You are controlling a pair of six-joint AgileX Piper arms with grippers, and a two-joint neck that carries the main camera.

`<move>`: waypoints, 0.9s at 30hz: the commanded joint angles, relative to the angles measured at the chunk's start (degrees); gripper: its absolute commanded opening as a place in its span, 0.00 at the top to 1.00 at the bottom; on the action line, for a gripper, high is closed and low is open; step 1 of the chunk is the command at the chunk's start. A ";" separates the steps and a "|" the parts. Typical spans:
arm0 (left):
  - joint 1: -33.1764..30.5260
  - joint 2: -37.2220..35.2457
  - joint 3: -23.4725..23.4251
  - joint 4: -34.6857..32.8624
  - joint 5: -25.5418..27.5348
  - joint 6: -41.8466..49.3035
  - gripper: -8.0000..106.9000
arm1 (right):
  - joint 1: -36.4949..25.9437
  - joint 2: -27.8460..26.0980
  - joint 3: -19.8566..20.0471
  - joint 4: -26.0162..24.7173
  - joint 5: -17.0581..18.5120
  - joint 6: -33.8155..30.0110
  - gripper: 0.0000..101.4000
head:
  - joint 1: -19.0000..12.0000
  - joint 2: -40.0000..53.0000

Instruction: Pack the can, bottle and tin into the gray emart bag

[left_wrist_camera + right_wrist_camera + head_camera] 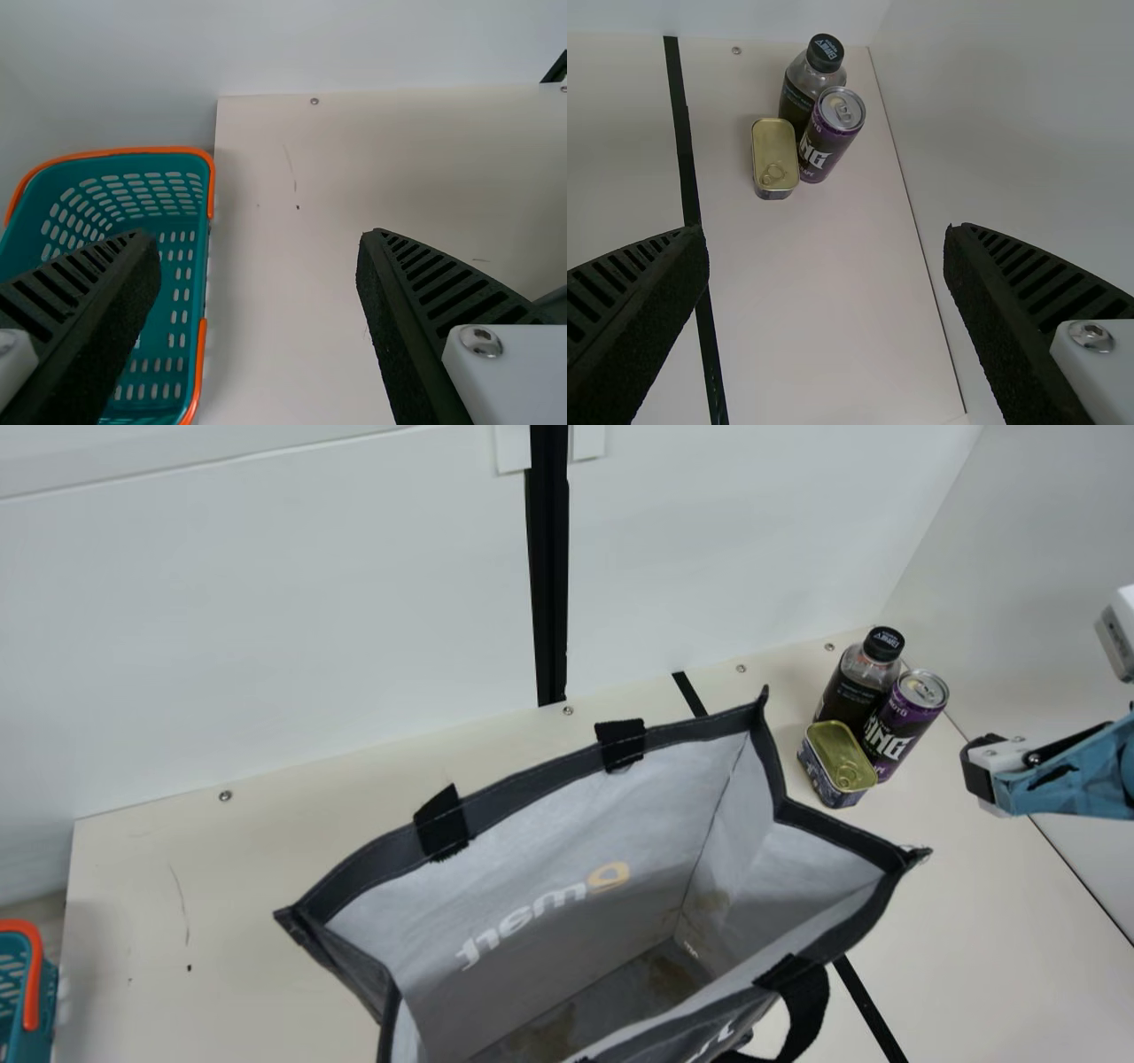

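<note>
My right gripper [979, 775] shows at the right edge of the main view, to the right of the tin. In the right wrist view the right gripper [826, 230] is open with nothing between its fingers. The purple can [902, 722], the dark-capped bottle [858, 686] and the gold-lidded tin [837, 766] stand close together at the table's back right; the can [828, 137], bottle [808, 84] and tin [775, 159] appear there too. The gray bag [567, 948] stands upright with its mouth open. In the left wrist view my left gripper [259, 235] is open and holds nothing.
A teal basket with an orange rim [182, 292] is beside the table's left edge. White walls [266, 620] rise behind the table and at its right. A black strip [691, 177] runs along the table, left of the three items.
</note>
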 commanded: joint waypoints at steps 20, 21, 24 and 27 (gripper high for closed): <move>-21.00 10.57 -9.90 16.19 -2.16 -12.19 0.15 | 0.00 0.00 0.00 0.00 0.00 0.00 0.10 | -1.30 -0.05; -22.12 11.06 -10.35 17.31 -2.27 -13.00 0.15 | 0.00 0.00 0.00 0.00 0.00 0.00 0.10 | -1.30 -0.05; -25.15 12.43 -11.78 20.18 -2.51 -15.29 0.15 | 0.00 0.00 0.00 0.00 0.00 0.00 0.10 | -1.30 -0.05; -27.75 13.70 -13.16 23.15 -2.88 -17.34 0.15 | 0.00 0.00 0.00 0.00 0.00 0.00 0.10 | -1.30 -0.05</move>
